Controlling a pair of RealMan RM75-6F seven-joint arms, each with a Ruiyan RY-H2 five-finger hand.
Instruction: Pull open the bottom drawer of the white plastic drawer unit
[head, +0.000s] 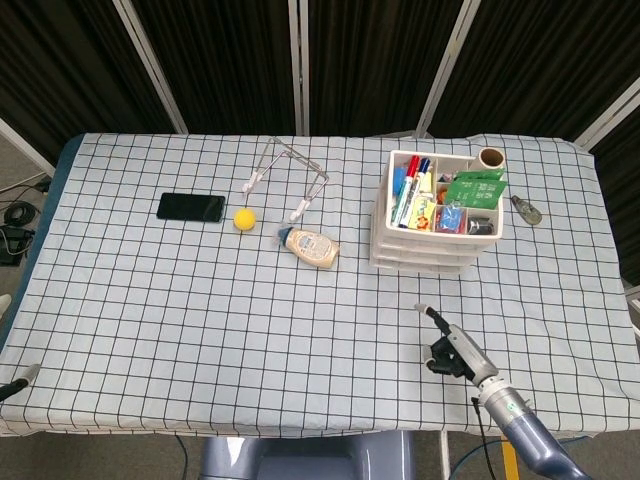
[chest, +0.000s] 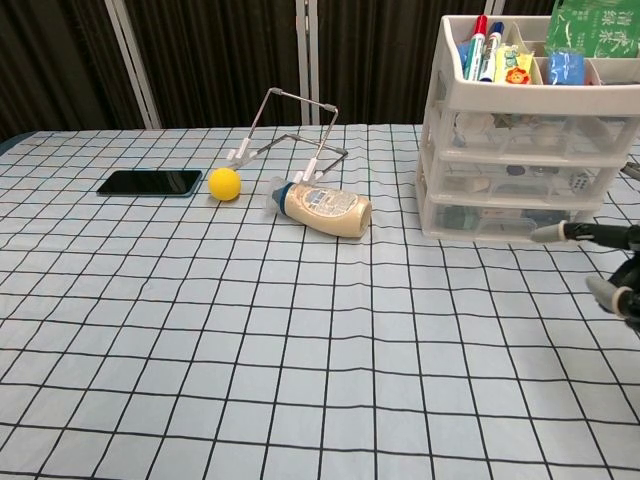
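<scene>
The white plastic drawer unit (head: 432, 225) (chest: 520, 150) stands at the back right, its top tray full of markers and packets. Its bottom drawer (head: 420, 264) (chest: 508, 218) sits flush with the two above it. My right hand (head: 450, 346) (chest: 605, 262) hovers over the cloth a few squares in front of the unit. It is turned edge-on, with one finger stretched toward the bottom drawer, and it holds nothing and touches nothing. Of my left hand (head: 14, 384) only fingertips show at the near left edge, spread apart.
A squeeze bottle (head: 312, 247) (chest: 325, 207) lies on its side left of the unit. Further left are a yellow ball (head: 244, 219), a black phone (head: 190, 207) and a wire stand (head: 288, 178). A tape roll (head: 491, 158) stands in the back right corner of the unit's top tray.
</scene>
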